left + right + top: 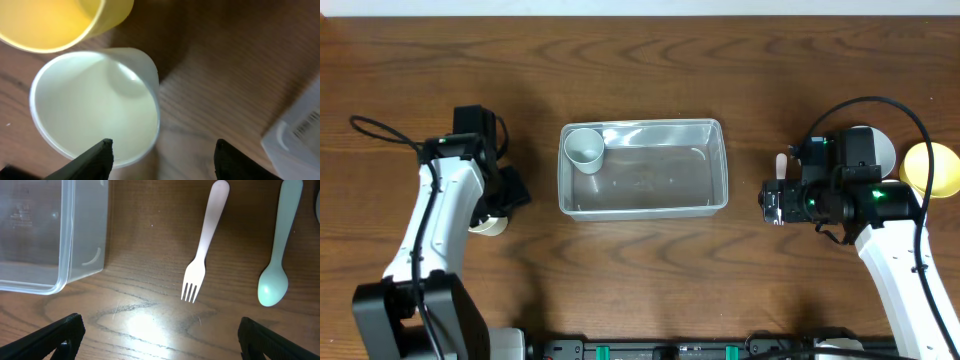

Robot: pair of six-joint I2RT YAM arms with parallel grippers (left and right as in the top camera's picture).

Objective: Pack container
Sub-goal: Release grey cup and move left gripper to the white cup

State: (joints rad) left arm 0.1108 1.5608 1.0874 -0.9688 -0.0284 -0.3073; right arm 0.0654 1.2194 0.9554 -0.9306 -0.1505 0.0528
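Observation:
The clear rectangular container [642, 200] stands mid-table with a small pale cup [585, 148] in its back-left corner. My left gripper [506, 192] is open, left of the container. In the left wrist view its fingers [162, 150] straddle the near rim of a white cup [95, 107]; a yellow cup [55, 22] lies just beyond. My right gripper [771, 201] is open and empty, right of the container. In the right wrist view its fingers [160, 330] hang over bare wood, with a pink fork [205, 250] and a pale green spoon [277, 255] ahead.
A yellow bowl [932, 168] and a pale bowl [882, 146] sit at the far right behind the right arm. The container's corner shows in the right wrist view [55, 240] and in the left wrist view [300, 130]. The fork's handle shows overhead [779, 163].

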